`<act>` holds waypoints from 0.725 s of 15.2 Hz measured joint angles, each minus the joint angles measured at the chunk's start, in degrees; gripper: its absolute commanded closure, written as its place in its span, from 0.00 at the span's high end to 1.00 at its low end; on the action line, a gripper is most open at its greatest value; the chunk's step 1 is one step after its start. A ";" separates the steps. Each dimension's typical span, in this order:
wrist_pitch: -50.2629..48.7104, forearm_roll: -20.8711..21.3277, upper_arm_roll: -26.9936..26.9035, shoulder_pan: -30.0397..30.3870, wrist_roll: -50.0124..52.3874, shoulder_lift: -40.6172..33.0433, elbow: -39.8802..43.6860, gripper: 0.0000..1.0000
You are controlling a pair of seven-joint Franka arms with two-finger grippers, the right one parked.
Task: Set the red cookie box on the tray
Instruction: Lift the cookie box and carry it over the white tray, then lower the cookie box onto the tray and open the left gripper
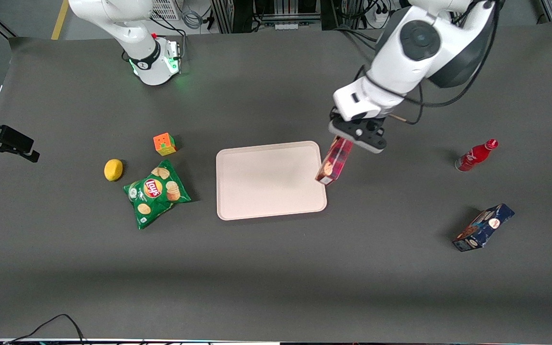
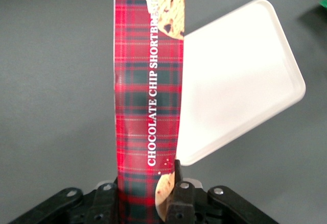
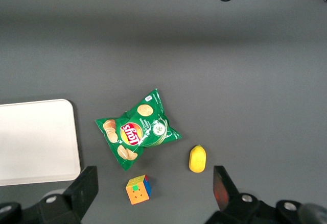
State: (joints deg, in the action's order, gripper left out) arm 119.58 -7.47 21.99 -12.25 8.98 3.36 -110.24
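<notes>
We note the gripper (image 1: 348, 139) clamped on one end of the red cookie box (image 1: 334, 161), holding it tilted in the air above the tray's (image 1: 269, 211) edge.

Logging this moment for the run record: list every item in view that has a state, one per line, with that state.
claw: shut on the red cookie box, by the tray's edge
red cookie box: held, hanging tilted
tray: flat, nothing on it
chip bag: lying flat, sealed
red soda bottle: standing upright
dark blue snack box: lying down
</notes>
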 measured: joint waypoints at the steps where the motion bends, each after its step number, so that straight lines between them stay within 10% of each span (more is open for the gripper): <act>1: 0.03 2.56 0.01 -1.28 4.88 2.78 2.33 0.00; 11: 14.86 18.91 -0.24 -8.55 34.53 25.39 8.18 0.00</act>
State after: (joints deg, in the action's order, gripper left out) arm 134.44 11.43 21.75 -20.80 43.51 28.76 -102.07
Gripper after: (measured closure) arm 0.665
